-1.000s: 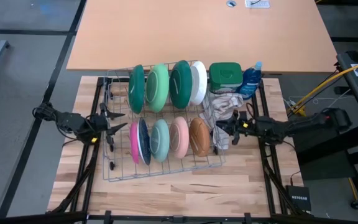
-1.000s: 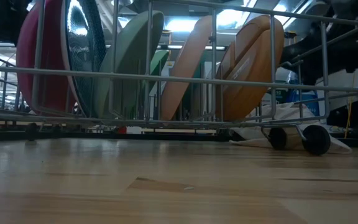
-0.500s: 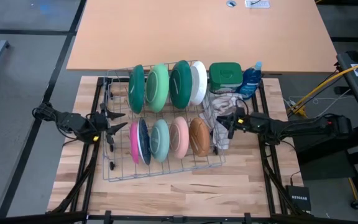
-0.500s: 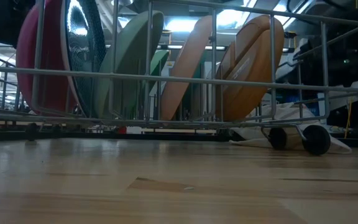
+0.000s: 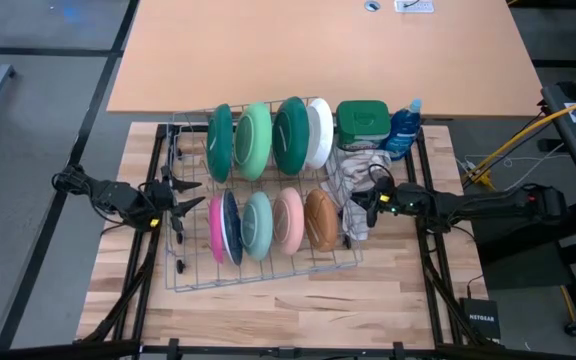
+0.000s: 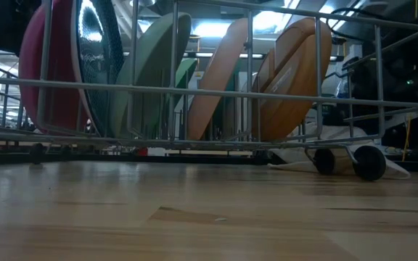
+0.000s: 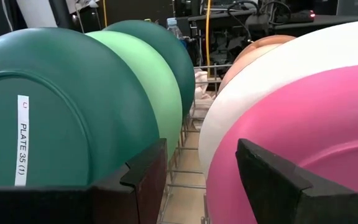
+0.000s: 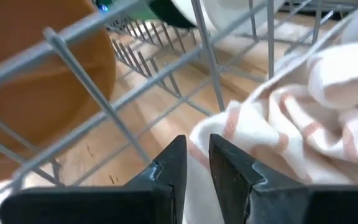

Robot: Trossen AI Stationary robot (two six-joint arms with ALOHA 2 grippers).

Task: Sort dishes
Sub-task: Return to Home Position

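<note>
Several round dishes stand on edge in a wire rack (image 5: 268, 275). The far row holds a dark green plate (image 5: 220, 142), a light green one (image 5: 254, 140), another dark green one (image 5: 290, 135) and a white one (image 5: 320, 132). The near row holds pink (image 5: 216, 228), navy (image 5: 231, 226), pale teal (image 5: 258, 224), peach (image 5: 288, 220) and brown (image 5: 320, 220) plates. My left gripper (image 5: 190, 195) (image 7: 197, 155) stands open and level at the rack's left end, between the two rows. My right gripper (image 5: 366, 202) (image 8: 194, 146) slants down at the rack's right end over a beige-and-white cloth (image 8: 291, 137), its fingers a narrow gap apart with nothing between them. My right gripper comes at the cloth's edge (image 8: 210, 134) slanting down from the table's right side. I cannot tell whether its fingertips touch the cloth.
A green square-lidded tub (image 5: 362, 120) and a blue bottle (image 5: 404, 128) stand behind the cloth (image 5: 356, 172) at the far right. A large tan tabletop (image 5: 318, 50) lies beyond. There is bare wood (image 5: 268, 310) near the front edge.
My right gripper has swung a little toward the table's far edge and tipped downward toward the cloth beside the rack. The gap between its fingers is unchanged. The plates and the rack have kept still.
</note>
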